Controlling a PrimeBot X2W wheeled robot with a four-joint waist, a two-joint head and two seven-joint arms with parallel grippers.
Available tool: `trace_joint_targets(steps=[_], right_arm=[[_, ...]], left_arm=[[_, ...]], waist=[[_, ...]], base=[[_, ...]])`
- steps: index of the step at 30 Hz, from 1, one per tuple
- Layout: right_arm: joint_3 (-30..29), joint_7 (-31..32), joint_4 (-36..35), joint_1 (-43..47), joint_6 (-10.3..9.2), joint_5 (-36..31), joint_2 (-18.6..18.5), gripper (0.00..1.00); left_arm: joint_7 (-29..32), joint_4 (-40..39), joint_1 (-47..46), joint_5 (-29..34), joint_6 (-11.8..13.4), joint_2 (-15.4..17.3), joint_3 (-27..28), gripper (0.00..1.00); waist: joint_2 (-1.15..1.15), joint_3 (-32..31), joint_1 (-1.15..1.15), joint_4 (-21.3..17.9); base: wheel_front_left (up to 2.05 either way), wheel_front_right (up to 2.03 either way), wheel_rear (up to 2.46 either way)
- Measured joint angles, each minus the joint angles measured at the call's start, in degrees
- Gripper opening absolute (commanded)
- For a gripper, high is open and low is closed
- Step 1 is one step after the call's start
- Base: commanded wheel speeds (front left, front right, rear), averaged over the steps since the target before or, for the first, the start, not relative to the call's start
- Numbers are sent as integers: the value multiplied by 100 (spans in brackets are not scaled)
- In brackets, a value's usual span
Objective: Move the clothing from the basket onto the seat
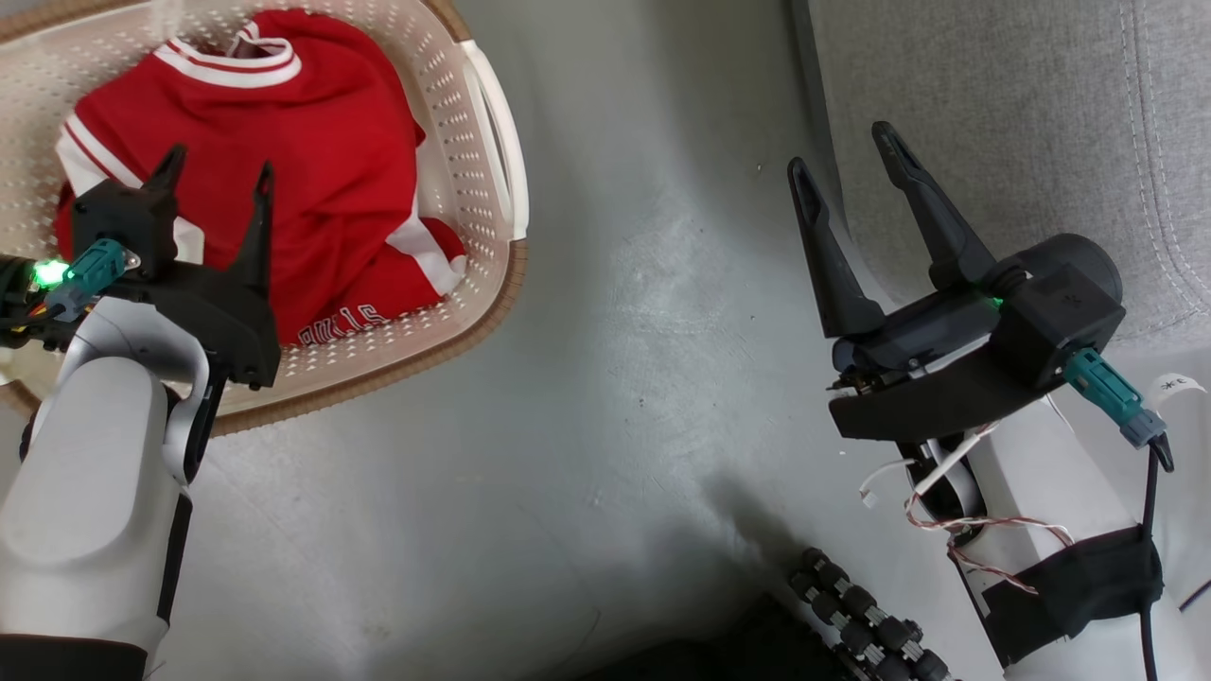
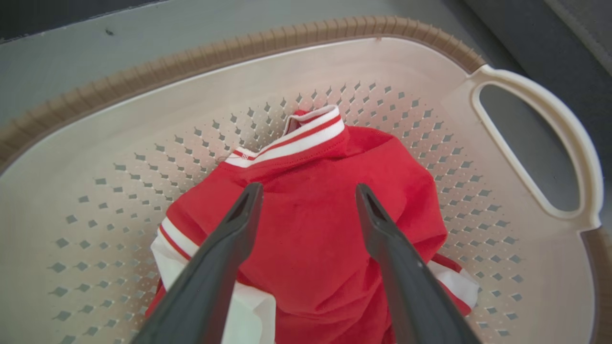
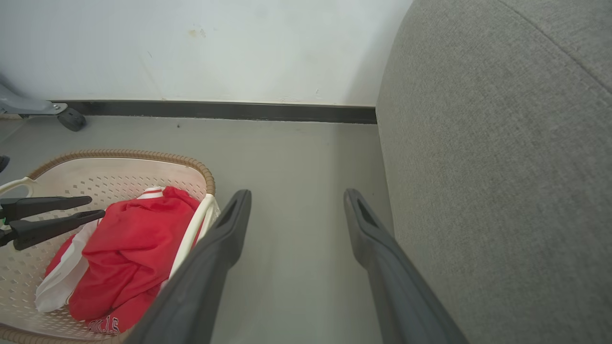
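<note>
The left pincer hangs spread wide and empty, with the red clothing heaped in the basket directly beneath its tips. The right pincer is likewise released, above the floor, with the grey seat just to its right.
</note>
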Motion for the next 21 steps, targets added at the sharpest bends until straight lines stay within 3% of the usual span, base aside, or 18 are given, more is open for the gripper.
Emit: trace_joint_targets(steps=[21], right_arm=[[79, 0, 79, -81, 18, 11, 62, 100]], left_arm=[[653, 641, -512, 46, 47, 86, 5, 100]], waist=[[-1, 362, -1, -221]], base=[[0, 0, 0]])
